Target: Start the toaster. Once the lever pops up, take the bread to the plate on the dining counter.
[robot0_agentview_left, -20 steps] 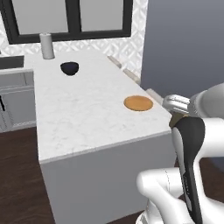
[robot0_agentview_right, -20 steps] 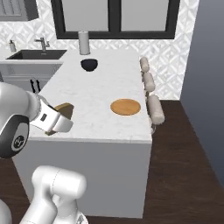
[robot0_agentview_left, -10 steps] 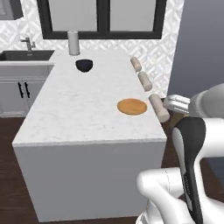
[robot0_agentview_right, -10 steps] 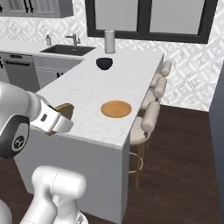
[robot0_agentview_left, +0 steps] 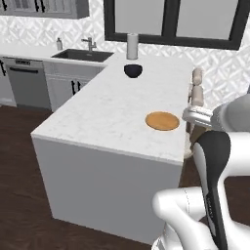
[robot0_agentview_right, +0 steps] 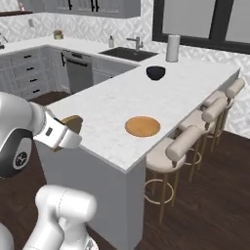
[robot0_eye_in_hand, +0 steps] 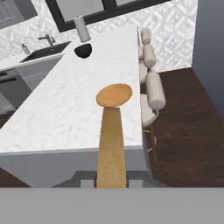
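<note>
Pincer [robot0_eye_in_hand: 111,183] pinching bread [robot0_eye_in_hand: 111,146] edge-on, well short of plate [robot0_eye_in_hand: 113,95] on dining counter [robot0_eye_in_hand: 65,109], near its edge.

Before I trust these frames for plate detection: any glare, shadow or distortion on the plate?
Left base view: plate evenly lit, no glare, slightly soft. Right base view: plate sharp enough, faint shadow at its rim. Hand view: the bread stretches long by perspective and overlaps the plate's near edge.
</note>
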